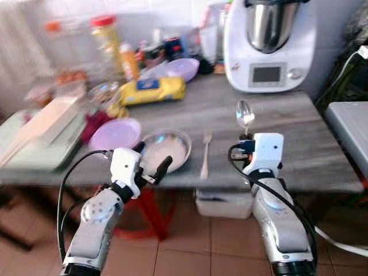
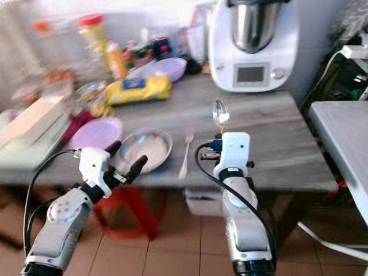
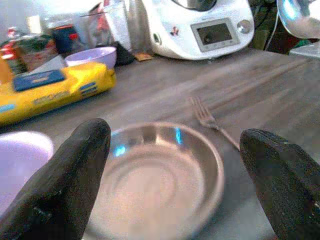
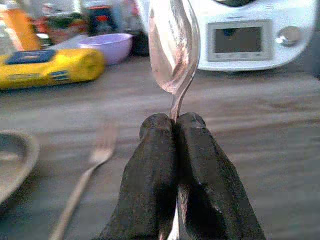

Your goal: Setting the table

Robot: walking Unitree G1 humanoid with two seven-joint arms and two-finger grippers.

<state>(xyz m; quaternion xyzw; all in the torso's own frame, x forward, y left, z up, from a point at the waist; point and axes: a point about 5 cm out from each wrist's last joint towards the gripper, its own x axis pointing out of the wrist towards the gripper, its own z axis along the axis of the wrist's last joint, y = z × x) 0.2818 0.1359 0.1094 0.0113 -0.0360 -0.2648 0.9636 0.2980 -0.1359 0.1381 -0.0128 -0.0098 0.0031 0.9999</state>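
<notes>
R gripper [image 4: 175,135] has its 2 fingers [image 4: 150,165] pinched tight on a spoon [image 1: 245,115], gripping the handle just below the bowl; spoon stands upright, bowl up, held above the counter [image 1: 299,144] near its front edge, to the right of the fork [image 1: 205,152]. Fork lies flat on the counter, tines toward the back, just beside a steel plate [image 1: 168,148] on the plate's right, not touching it. L gripper [image 3: 175,165] hovers at the front edge in front of the plate, fingers [image 3: 65,175] spread wide, holding nothing, w/ the plate seen between them in the left wrist view. A lilac bowl [image 1: 114,133] sits just left of the plate, close to its rim. Behind these: a yellow pack [image 1: 150,90] lying flat, a lilac bowl [image 1: 181,68] behind it, and a white kitchen machine [image 1: 269,43] w/ a steel jug at the back right. Far left, a cutting board [image 1: 43,123] w/ blurred items. Jars and bottles [image 1: 106,37] along the back wall, too blurred to tell apart. A red stool [image 1: 146,221] stands under the counter on the tiled floor [image 1: 190,253].
</notes>
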